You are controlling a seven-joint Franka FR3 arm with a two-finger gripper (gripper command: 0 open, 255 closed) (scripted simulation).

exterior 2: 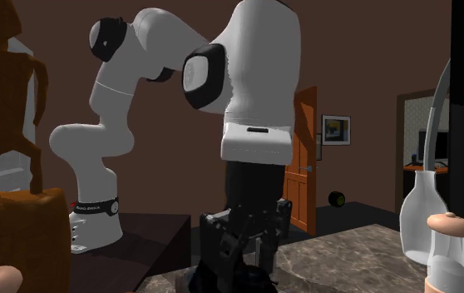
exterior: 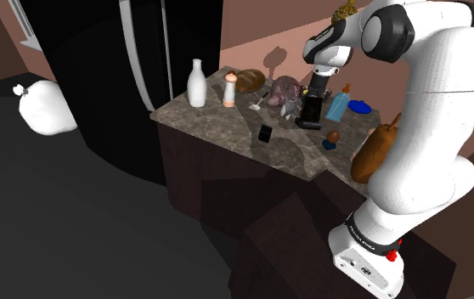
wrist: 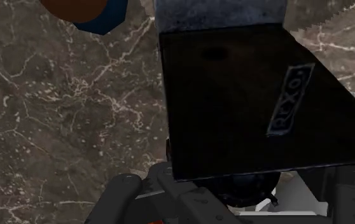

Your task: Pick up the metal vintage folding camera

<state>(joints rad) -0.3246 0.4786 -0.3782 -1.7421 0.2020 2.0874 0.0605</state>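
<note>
Black labelled panel of the folding camera point(wrist: 252, 102) stands right under our pincer point(exterior: 313, 100), upright on the marble desk point(wrist: 55, 114) with its long axis rising toward the hand, so we judge a straight descent comes next; pincer width we cannot tell.

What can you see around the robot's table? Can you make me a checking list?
Surface: dark veined marble counter on dark cabinets.
Job's things: black folding camera stands mid-counter, directly under the gripper.
Clutter: white bottle, grinder, bread loaf, blue bottle, blue plate, small black item.
Grippers: gripper hangs close over the camera.
Cables: nothing seen.
Surroundings: black fridge, white sack on the floor, orange door.
</note>
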